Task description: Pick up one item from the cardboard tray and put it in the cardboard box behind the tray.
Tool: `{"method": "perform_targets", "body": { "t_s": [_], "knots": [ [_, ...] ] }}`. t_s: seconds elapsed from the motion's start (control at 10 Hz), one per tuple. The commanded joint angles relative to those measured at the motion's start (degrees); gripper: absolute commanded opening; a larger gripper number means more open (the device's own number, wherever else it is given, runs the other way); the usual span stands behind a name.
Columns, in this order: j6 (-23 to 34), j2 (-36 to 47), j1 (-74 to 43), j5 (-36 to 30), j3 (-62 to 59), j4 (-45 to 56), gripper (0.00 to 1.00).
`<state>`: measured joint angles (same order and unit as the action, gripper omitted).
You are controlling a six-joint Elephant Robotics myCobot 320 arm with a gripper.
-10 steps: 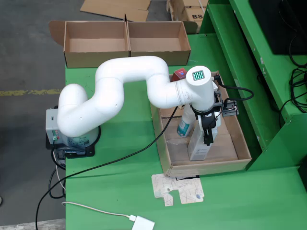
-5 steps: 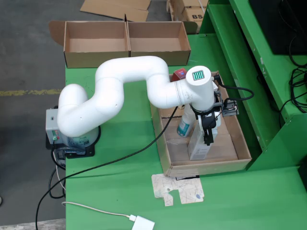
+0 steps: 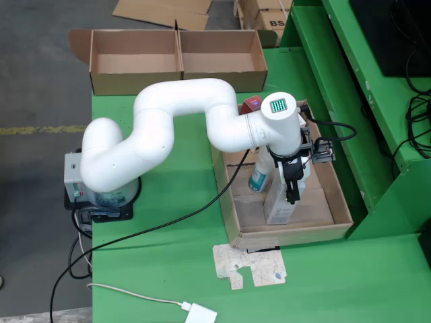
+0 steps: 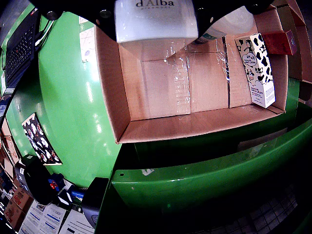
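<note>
Nothing has shifted across the last second: the white jointed arm stays poised over the shallow brown cardboard tray, and its black gripper stays closed on the top of the tall white d'Alba carton. The wrist view shows that carton pressed between the jaws. It appears still to stand in the tray, so the grasp looks settled but the lift has not begun. The open two-compartment cardboard box waits behind.

A workshop or packing bay — green steel benches, bare concrete floor, flattened cardboard and loose cables beyond the arm.
</note>
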<state>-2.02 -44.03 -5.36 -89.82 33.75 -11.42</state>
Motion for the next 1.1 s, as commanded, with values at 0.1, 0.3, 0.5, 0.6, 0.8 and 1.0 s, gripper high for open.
{"method": "perform_targets", "body": {
  "t_s": [0.1, 0.3, 0.5, 0.6, 0.8, 1.0],
  "knots": [
    [-0.27, 1.34, 0.41, -0.36, -1.68, -0.56, 0.0],
    [-0.27, 1.34, 0.41, -0.36, -1.68, -0.56, 0.0],
    [0.86, 1.2, 0.62, -0.2, -1.76, 0.37, 0.0],
    [1.46, 2.72, 0.6, -0.43, 1.09, -1.37, 0.0],
    [1.85, 5.24, 1.15, -0.16, 2.44, -1.68, 0.0],
    [2.32, 4.66, 1.69, 0.31, -2.39, 1.59, 0.0]
  ]
}}
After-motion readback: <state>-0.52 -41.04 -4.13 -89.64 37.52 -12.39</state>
